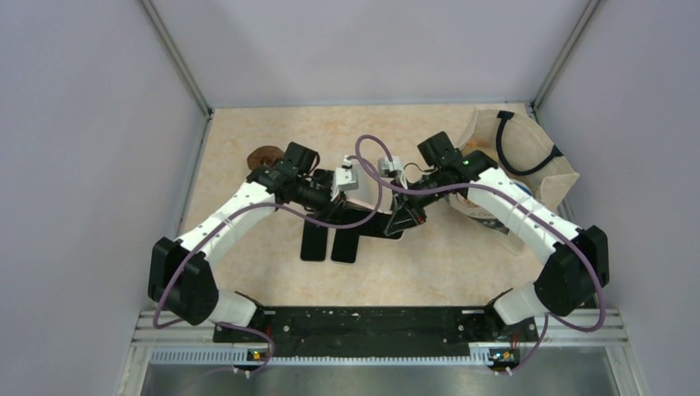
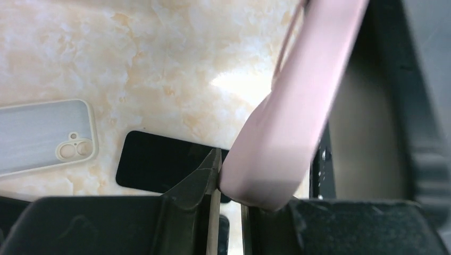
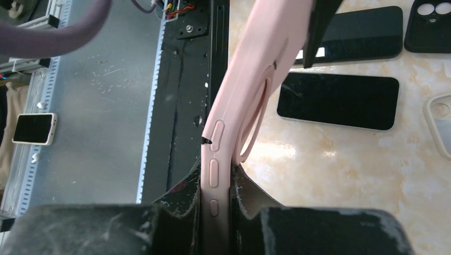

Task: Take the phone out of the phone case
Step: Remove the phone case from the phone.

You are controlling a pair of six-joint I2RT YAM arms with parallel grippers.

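Note:
A pink phone case (image 3: 250,79) is held up off the table, edge-on, its side buttons facing the right wrist camera. My right gripper (image 3: 215,175) is shut on its lower end, one finger on each face. My left gripper (image 2: 231,180) is nearly closed on a rounded corner of the same phone case (image 2: 298,106), and the left fingertip (image 2: 213,170) presses against it. One of the left fingers (image 3: 319,26) shows as a dark bar across the case's far end. The phone inside the case is hidden. Both arms meet over the table's middle (image 1: 388,206).
Two dark phones (image 1: 314,242) (image 1: 345,245) lie side by side below the grippers. A black case (image 3: 428,24) and a pale case (image 2: 48,135) lie on the marbled table. A beige bag (image 1: 528,157) sits back right and a brown object (image 1: 264,155) back left.

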